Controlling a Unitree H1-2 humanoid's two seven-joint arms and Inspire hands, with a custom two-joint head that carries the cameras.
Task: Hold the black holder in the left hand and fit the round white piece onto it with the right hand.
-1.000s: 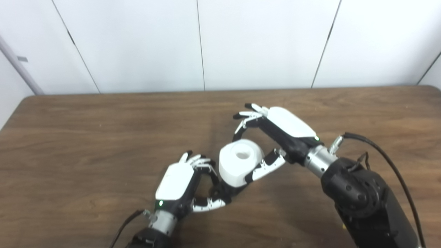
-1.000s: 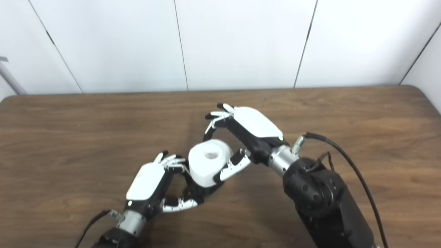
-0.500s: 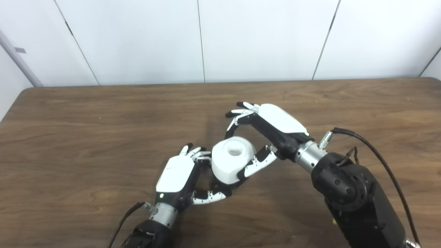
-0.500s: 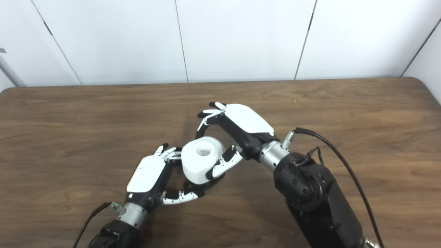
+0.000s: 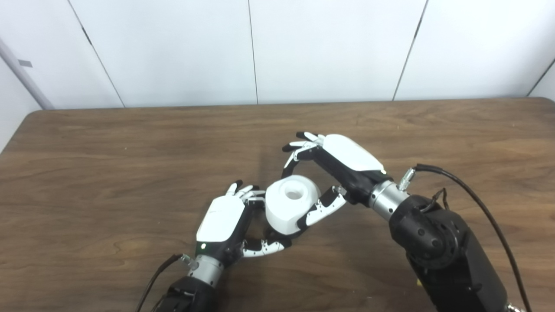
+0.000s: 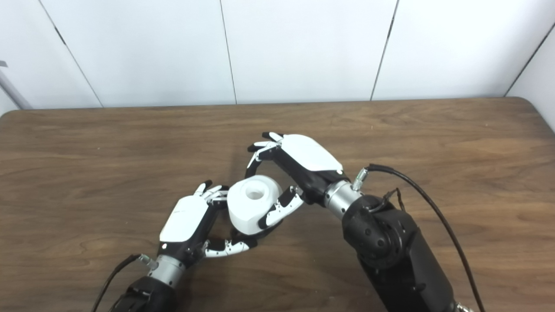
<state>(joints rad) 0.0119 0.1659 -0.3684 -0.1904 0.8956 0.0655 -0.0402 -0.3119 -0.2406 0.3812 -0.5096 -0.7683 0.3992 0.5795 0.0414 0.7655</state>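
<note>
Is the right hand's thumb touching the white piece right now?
Touching. In the left eye view the right hand has its thumb pressed flat against the near side of the round white piece, with no gap between them.

Bare table [image 5: 108, 173] around both hands

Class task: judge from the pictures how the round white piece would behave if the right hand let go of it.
The white piece looks rigid and smooth, so probably slippery. Being round, it could roll across the table if dropped on its side.
</note>
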